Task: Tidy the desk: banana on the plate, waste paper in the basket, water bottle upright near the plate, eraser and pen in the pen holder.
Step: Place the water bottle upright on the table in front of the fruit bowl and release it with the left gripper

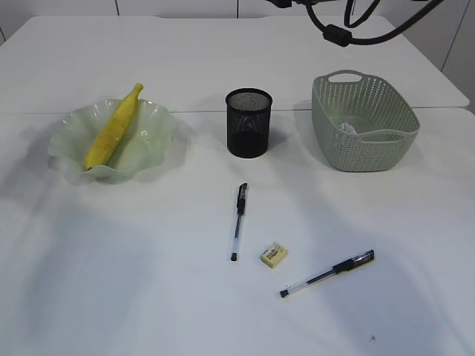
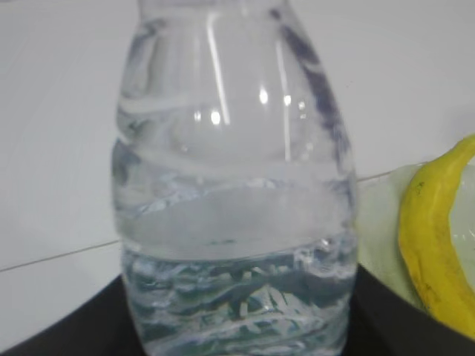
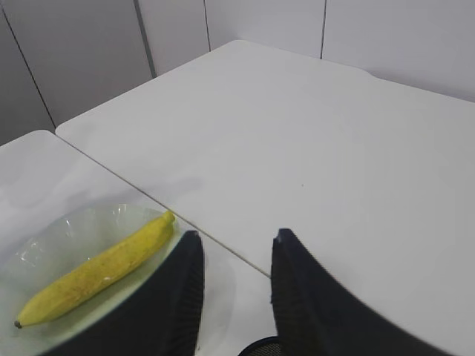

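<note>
A clear water bottle (image 2: 234,193), partly filled, fills the left wrist view; my left gripper (image 2: 237,315) is shut on its lower body, dark fingers (image 2: 44,334) showing on either side. Neither bottle nor left gripper shows in the exterior view. The banana (image 1: 113,128) lies on the pale green plate (image 1: 159,119). Waste paper (image 1: 349,127) sits inside the basket (image 1: 364,148). The yellow eraser (image 1: 274,254) and two pens (image 1: 237,221) (image 1: 327,273) lie on the table in front of the black mesh pen holder (image 1: 249,122). My right gripper (image 3: 237,237) hangs open and empty above the pen holder's rim (image 3: 260,347).
The white table (image 1: 111,259) has a seam running across behind the plate. Black cables (image 1: 338,30) hang at the top of the exterior view. Grey wall panels stand beyond the far edge of the table.
</note>
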Tool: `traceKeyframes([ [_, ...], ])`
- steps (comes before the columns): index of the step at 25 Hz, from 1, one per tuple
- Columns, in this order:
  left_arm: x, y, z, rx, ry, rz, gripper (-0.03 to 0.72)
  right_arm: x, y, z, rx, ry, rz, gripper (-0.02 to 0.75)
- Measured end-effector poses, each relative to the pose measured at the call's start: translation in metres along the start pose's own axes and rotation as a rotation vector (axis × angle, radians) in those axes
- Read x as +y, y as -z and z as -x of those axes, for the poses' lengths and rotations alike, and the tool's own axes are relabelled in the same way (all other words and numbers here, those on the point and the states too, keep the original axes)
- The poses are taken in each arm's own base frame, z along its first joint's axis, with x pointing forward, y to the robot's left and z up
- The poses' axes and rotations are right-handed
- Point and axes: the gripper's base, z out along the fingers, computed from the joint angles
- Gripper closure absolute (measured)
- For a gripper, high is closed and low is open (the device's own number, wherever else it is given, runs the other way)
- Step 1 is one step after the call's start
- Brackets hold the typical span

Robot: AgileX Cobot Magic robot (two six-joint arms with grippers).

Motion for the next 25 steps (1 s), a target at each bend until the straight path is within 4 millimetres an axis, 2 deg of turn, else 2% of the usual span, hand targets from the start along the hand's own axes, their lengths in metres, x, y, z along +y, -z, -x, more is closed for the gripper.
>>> traceKeyframes([
  [6,0.004,-0.013,-0.018,0.018,0.075,0.003,0.309,0.000,0.000,0.000,0.000,0.000,0.000,0.503],
  [9,0.004,-0.015,-0.020,0.009,0.099,-0.008,0.309,0.000,0.000,0.000,0.000,0.000,0.000,0.503],
  [13,-0.005,-0.014,-0.015,-0.040,0.104,-0.111,0.309,0.000,0.000,0.000,0.000,0.000,0.000,0.503],
  [20,-0.038,0.000,-0.001,-0.160,0.043,-0.494,0.309,0.000,0.000,0.000,0.000,0.002,0.000,0.503],
  [25,-0.045,0.011,0.009,-0.161,0.020,-0.554,0.309,0.000,0.000,0.000,0.001,0.003,0.000,0.504],
])
